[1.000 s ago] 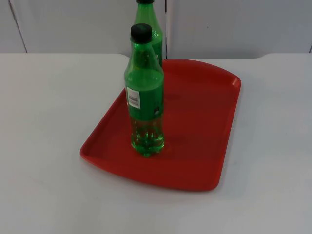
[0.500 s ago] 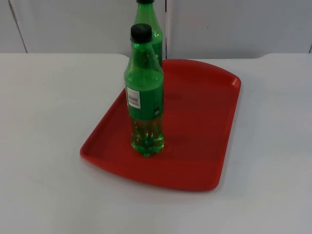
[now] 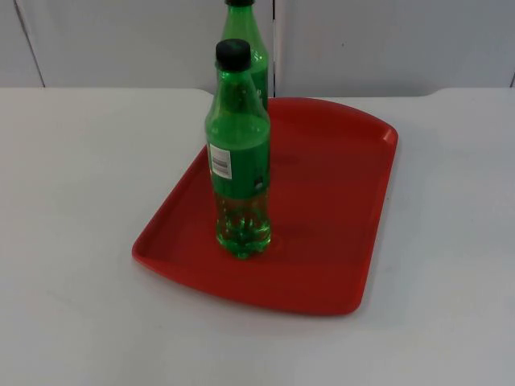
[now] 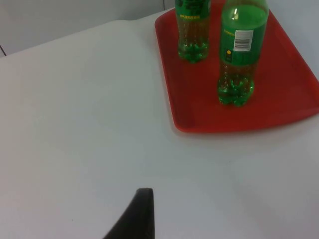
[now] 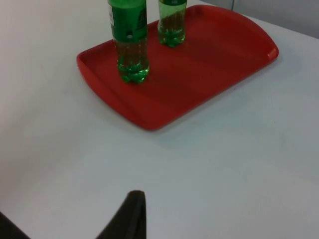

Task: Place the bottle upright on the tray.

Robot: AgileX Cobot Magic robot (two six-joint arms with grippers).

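A green plastic bottle with a black cap and white label (image 3: 238, 153) stands upright on a red plastic tray with a raised rim (image 3: 338, 201), toward its front, clear liquid showing in its base. A 2nd green bottle (image 3: 249, 48) stands upright behind it toward the tray's left side, well apart from the 1st. The tray lies on the white table top (image 3: 72, 185). Each wrist view shows 1 black fingertip (image 4: 139, 219) over bare table, well back from the tray; the right gripper's fingers are apart, whether the left gripper's are apart or together cannot be told, and neither gripper touches anything.
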